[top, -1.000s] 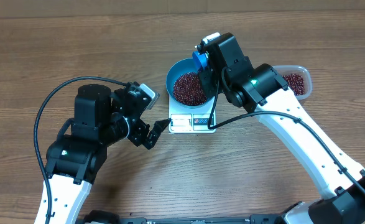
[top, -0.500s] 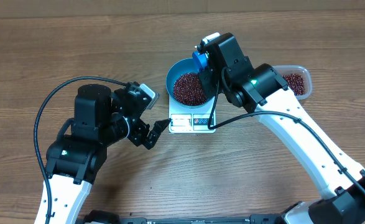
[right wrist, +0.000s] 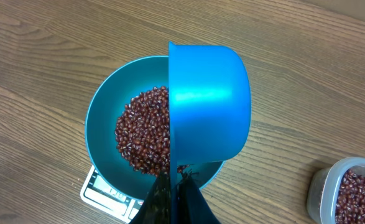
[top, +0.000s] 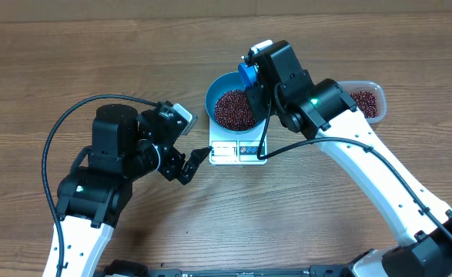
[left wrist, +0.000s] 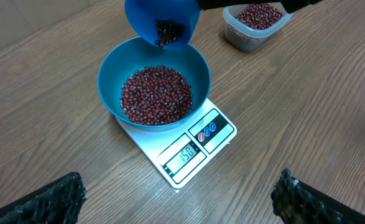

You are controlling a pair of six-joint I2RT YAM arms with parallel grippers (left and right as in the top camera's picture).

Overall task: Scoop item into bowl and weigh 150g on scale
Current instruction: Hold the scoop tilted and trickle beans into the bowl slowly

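Note:
The blue bowl (top: 212,96) stands on the white scale (top: 237,152) and holds a heap of red-brown beans (top: 233,109). In the left wrist view the scale (left wrist: 198,149) has its display lit, apparently reading 150. My right gripper (right wrist: 176,186) is shut on the handle of a blue scoop (right wrist: 207,99). The scoop is tipped over the bowl's far rim, with a few beans (left wrist: 166,31) left at its mouth. My left gripper (left wrist: 177,196) is open and empty, high over the table just to the left of the scale.
A clear plastic tub (top: 368,101) with more beans sits on the wooden table to the right of the bowl, beyond the right arm. The left arm's black cable (top: 71,123) loops over the table on the left.

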